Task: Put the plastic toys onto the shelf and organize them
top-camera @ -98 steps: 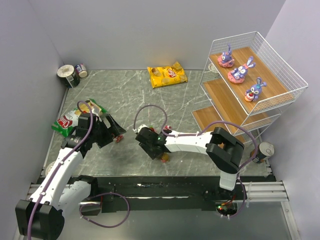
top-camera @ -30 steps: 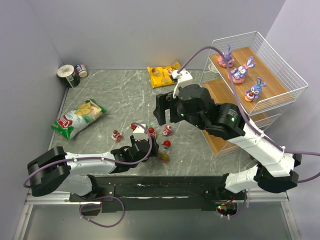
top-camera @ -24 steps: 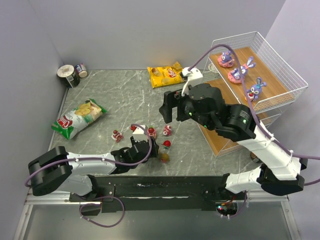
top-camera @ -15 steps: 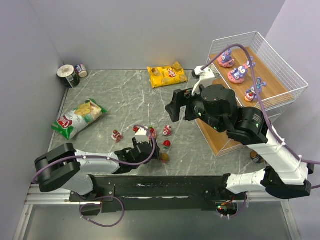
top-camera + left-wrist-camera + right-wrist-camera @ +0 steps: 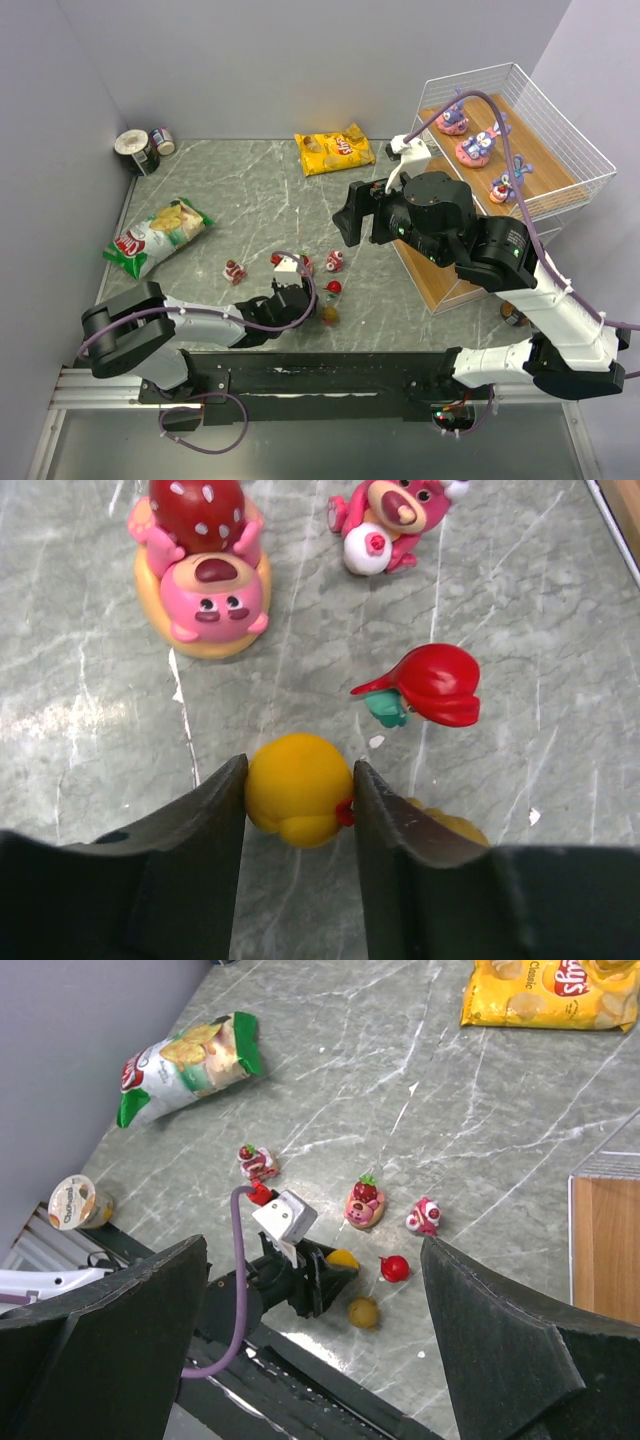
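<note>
Narrowed left claw (image 5: 300,792) since a second back, now pinching yellow fruit toy (image 5: 297,785) on bench (image 5: 90,680) by its near edge; likely light, hard, slick and round, so best squeezed across widest middle; right claw (image 5: 350,225) raised, gaping, empty beside shelf (image 5: 455,200)

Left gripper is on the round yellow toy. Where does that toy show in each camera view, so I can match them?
Left wrist: round yellow toy at bottom centre, between the left gripper fingers, touching both.
Right wrist: low centre, at that gripper's tip.
Top external: low centre, mostly hidden under the gripper; I cannot pick it out.
Shared landmark: red cherry toy, close beside it.
</note>
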Controlling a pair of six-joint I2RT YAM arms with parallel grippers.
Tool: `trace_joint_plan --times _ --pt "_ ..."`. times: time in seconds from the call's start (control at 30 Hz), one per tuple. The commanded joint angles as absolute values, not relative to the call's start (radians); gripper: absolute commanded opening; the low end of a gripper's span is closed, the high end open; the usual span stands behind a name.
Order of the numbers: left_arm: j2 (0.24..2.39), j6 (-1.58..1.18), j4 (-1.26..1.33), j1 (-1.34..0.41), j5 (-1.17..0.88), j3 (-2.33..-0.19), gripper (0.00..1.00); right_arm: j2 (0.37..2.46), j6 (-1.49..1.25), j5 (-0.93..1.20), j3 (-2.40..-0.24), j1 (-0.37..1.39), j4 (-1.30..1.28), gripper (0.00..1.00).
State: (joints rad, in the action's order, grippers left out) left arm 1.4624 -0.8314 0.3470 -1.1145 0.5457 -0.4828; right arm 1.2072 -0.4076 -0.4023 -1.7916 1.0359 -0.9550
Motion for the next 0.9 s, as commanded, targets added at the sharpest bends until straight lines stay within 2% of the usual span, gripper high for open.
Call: trace_joint_plan --times 0.0,0.2,0.3,0.57,0.7,0.87 --pt "1.467 -0.813 0.368 -1.121 0.564 -0.508 0.34 1.184 -0.416 -0.426 -1.806 1.032 -0.951 0.93" --pt "1.398 -0.747 0.305 -1.126 0.571 -0.552 0.08 1.177 -0.405 -0.433 -1.819 1.031 -0.943 0.93" --pt "1.356 -0.686 0.247 -1.124 0.566 -0.604 0.01 1.166 -0.391 -0.433 -1.835 1.029 -0.939 0.93" --pt "1.315 -0.482 0.154 -1.123 0.376 -0.813 0.01 1.140 -0.290 -0.384 -1.893 1.031 -0.901 0.94" --pt "1.393 -0.420 0.066 -1.123 0.208 -1.024 0.02 1.103 -0.209 -0.302 -1.878 1.029 -0.825 0.94" --pt "1.531 -0.376 -0.028 -1.123 0.101 -1.256 0.03 1.051 -0.114 -0.197 -1.858 1.029 -0.720 0.95"
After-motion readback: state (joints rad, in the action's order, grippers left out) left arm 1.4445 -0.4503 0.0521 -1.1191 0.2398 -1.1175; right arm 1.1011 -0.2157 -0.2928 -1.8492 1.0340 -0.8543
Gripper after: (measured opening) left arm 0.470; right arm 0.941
